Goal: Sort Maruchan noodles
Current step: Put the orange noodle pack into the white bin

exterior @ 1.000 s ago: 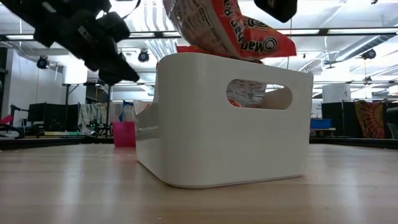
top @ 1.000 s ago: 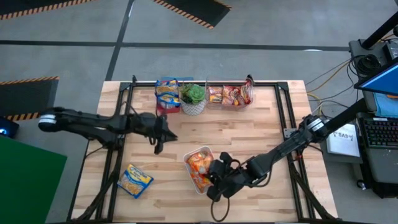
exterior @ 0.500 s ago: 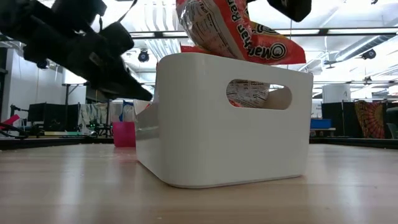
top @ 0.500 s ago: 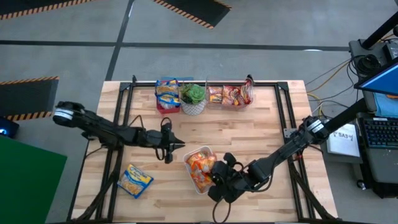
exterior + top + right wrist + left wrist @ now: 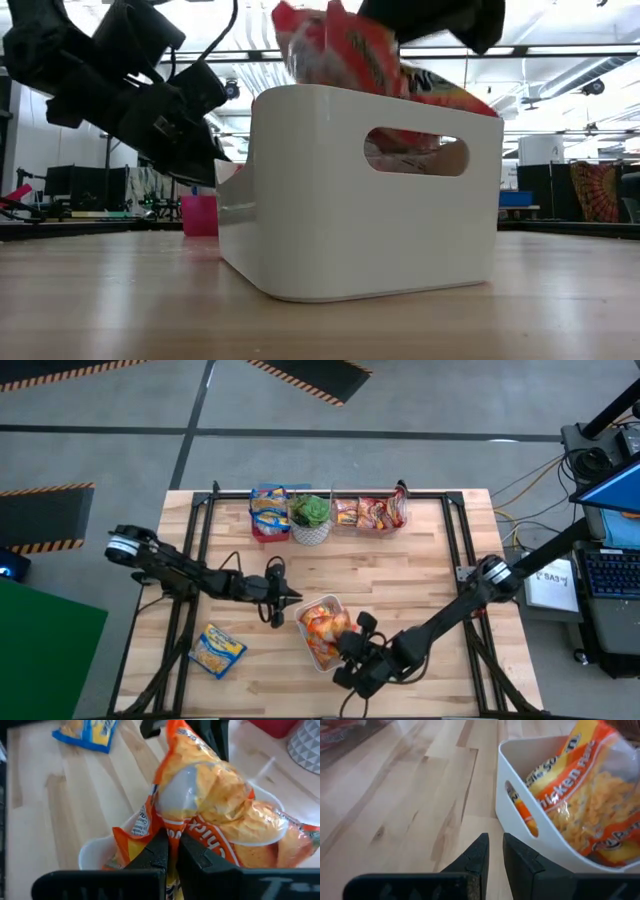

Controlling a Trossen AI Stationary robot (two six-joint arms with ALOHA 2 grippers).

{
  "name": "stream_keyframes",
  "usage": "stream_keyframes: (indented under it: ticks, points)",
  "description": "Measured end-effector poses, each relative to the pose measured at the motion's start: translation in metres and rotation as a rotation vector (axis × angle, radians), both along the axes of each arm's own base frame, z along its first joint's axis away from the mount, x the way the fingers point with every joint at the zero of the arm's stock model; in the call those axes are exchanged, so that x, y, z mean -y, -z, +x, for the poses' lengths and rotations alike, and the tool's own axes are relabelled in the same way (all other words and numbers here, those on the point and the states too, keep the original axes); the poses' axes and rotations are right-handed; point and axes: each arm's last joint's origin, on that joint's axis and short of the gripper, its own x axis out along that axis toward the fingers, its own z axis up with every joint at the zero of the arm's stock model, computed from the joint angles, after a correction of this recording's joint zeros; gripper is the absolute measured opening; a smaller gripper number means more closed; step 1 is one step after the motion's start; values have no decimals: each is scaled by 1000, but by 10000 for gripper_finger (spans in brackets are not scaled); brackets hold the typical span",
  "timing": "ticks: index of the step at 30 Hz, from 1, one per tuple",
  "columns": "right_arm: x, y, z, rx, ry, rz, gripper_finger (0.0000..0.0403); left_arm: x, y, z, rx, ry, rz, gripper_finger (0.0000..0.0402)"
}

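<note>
An orange noodle packet (image 5: 327, 622) stands half inside the white bin (image 5: 306, 609) near the front middle of the counter (image 5: 400, 565), on top of other orange packets lying in that bin. The right gripper (image 5: 347, 645) has its fingers (image 5: 161, 851) clenched on the upper part of this packet. The left gripper (image 5: 290, 597) hovers just beside the bin's left wall, its fingers (image 5: 479, 854) nearly pressed together and grasping nothing. One blue-edged packet (image 5: 217, 650) lies flat on the counter, near the front left. At the back edge, a red bin (image 5: 268, 512) holds blue-edged packets, a potted plant (image 5: 311, 517) stands beside it, and a clear bin (image 5: 371, 513) holds red-edged packets.
</note>
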Motion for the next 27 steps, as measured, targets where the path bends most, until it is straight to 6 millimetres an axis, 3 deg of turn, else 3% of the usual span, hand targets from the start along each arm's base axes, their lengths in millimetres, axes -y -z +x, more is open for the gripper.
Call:
stream_keyframes:
  ticks: [6, 16, 27]
  points:
    - [-5, 19, 9, 0, 18, -14, 13, 3, 0, 1, -2, 11, -1, 38]
    - [-4, 20, 12, 14, 44, -7, 19, 7, -2, 2, 9, 28, 1, 38]
    - [-2, 11, 10, -1, 4, 49, 121, 7, -2, 2, 9, 28, 2, 38]
